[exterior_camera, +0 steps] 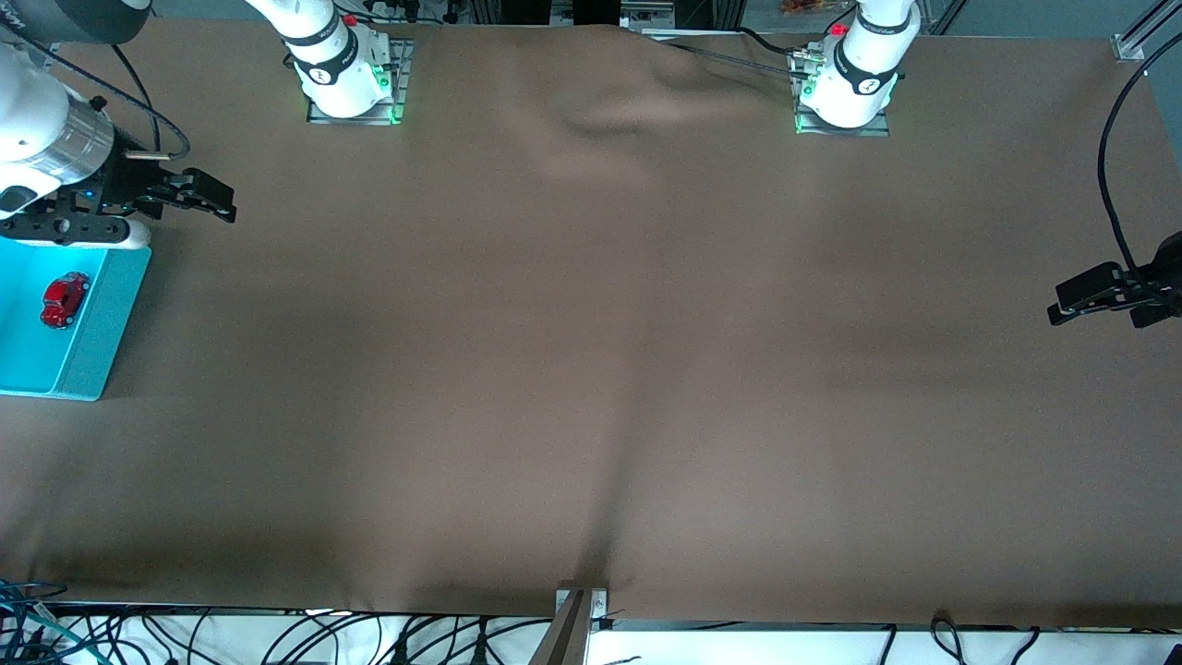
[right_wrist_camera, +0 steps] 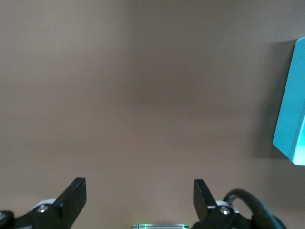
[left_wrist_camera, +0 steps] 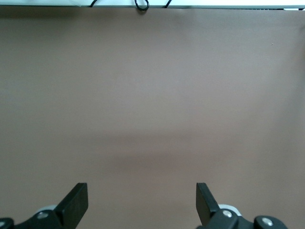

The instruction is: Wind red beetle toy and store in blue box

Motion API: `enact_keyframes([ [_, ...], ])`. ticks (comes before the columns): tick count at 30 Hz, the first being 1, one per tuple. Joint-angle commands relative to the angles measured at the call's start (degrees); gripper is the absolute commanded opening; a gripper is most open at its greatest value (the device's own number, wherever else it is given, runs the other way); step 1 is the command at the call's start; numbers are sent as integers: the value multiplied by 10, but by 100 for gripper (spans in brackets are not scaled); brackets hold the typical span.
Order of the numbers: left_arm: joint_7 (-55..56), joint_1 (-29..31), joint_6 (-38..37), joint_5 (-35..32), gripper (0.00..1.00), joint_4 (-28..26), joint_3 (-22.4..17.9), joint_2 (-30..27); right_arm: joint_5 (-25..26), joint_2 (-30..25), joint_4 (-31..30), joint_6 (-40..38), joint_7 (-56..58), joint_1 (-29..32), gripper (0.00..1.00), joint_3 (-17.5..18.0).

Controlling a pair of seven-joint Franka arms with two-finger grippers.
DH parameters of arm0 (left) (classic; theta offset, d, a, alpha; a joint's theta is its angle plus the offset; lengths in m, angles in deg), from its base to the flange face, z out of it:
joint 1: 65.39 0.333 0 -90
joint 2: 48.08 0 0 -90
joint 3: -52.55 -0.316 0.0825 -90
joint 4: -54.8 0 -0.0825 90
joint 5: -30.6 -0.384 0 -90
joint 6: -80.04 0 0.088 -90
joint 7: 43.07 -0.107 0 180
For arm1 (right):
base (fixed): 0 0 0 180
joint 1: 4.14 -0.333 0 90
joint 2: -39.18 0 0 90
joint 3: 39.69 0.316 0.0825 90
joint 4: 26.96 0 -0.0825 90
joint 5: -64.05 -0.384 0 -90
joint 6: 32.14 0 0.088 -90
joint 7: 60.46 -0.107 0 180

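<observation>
Where the two arm bases stand along its edge, the table (exterior_camera: 591, 369) is covered end to end by a plain brown cloth (exterior_camera: 646, 277), which lies mostly flat but bunches into a soft wrinkle (exterior_camera: 609, 115) between the bases. A fainter crease runs down the middle of the cloth toward the front camera. Green lights glow at the foot of each base. Along the table edge nearest the front camera, loose black cables (exterior_camera: 277, 637) trail over a white floor, and a small metal bracket (exterior_camera: 580, 605) clamps the cloth at mid-edge.

The box (exterior_camera: 92, 342) sits at the right arm's end of the table, cut off by the picture's edge. The toy (exterior_camera: 64, 298) lies inside it on the box floor, right beside the wall that faces the table's middle. Nothing rests on or against the toy.

The right gripper (exterior_camera: 212, 199) hangs over bare cloth just beside the box, its fingers (right_wrist_camera: 74, 195) spread wide and holding nothing; its wrist view catches one corner of the box. The arm's wrist partly overhangs the box edge nearest the bases. The left gripper (exterior_camera: 1076, 305) waits at the left arm's end over bare cloth, fingers (left_wrist_camera: 76, 202) also wide apart and empty, a black cable (exterior_camera: 1113, 157) looping above it.
</observation>
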Motion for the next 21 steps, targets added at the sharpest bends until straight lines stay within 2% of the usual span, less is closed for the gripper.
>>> enact_keyframes([
  [1,-12,1,-9,9,100,8,0,0,9,10,21,-3,-6,15,100,14],
  [7,-12,1,-10,9,100,8,0,0,9,32,56,-14,8,14,100,12],
  [14,-12,1,-9,9,100,8,-1,0,18,59,118,-68,37,15,100,7],
  [21,-12,-1,-10,9,100,5,-3,2,21,59,122,-76,86,21,100,-2],
])
